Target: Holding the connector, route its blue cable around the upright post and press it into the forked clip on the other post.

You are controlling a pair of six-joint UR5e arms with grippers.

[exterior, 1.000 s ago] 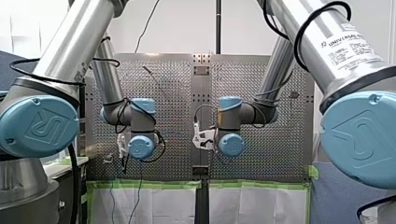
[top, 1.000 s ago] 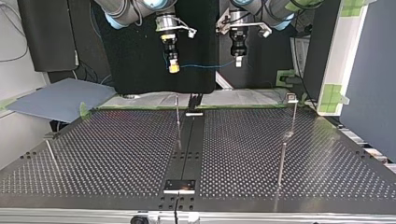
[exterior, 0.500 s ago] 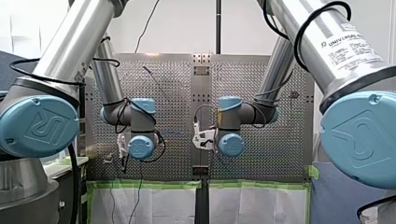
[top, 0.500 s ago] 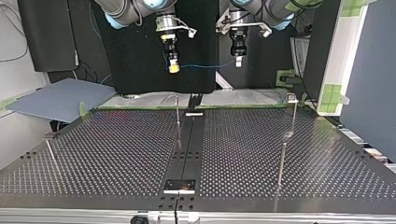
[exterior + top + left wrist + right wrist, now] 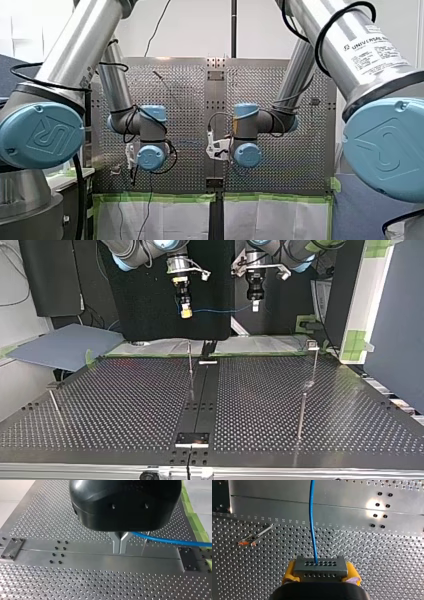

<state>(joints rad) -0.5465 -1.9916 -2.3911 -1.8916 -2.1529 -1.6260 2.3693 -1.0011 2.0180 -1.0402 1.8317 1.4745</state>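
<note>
Four thin posts rise from the perforated table (image 5: 125, 405) in the top view. Nearest, at the view's right, stands a plain post, and a little further in, at the left, a short post (image 5: 55, 401) with a small head. Further in, at the view's right, is a tall post (image 5: 313, 362) topped by a small blocky clip (image 5: 312, 344), too small to tell whether it is forked. Further still, just beside the dark centre strip (image 5: 202, 400), is a plain middle post (image 5: 190, 360). Beyond all four, above the table's far edge, both grippers hang high over the table, well apart from every post. My right gripper (image 5: 185, 314), at the view's left, is clamped on the connector (image 5: 319, 566). The right wrist view shows this as a grey block with rows of small holes, squeezed between the yellow pads (image 5: 289, 573). The blue cable (image 5: 312, 522) leaves the middle of the block's face and runs straight ahead over the perforated plate. My left gripper (image 5: 255, 306), at the top view's right, hangs at about the same height. In the left wrist view its metal fingers (image 5: 116, 542) are pressed together at the tips, and the cable comes out sideways from where they meet, so they appear to pinch it. Between the two grippers the cable hangs nearly level with a slight sag.
</note>
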